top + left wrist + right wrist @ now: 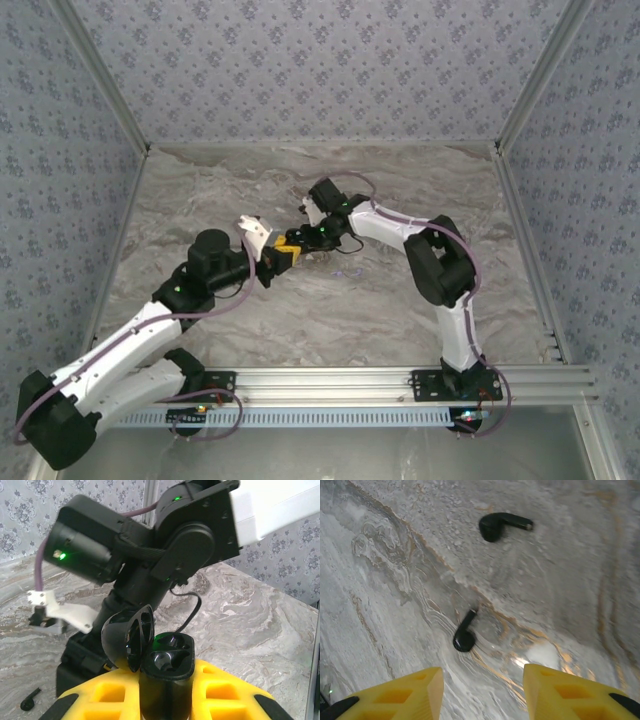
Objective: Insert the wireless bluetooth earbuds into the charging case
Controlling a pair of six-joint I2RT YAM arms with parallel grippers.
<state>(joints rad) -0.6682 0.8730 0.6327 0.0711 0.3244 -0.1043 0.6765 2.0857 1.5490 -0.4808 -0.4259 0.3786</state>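
My left gripper (165, 697) is shut on the black charging case (166, 666), which stands upright between the yellow fingers (100, 695). Its lid (125, 635) hangs open to the left and both sockets look empty. Two black wireless bluetooth earbuds lie on the marble table. One earbud (465, 634) is just ahead of my right gripper (482, 692), slightly left of its gap. The other earbud (502, 524) lies farther off. My right gripper is open with nothing between its fingers. In the top view the left gripper (285, 255) and the right gripper (318, 237) are close together mid-table.
The right arm's black wrist (185, 535) looms right behind the held case. A black earbud (30, 700) lies on the table at the lower left of the left wrist view. Patterned walls (320, 60) close in the marble table (330, 320).
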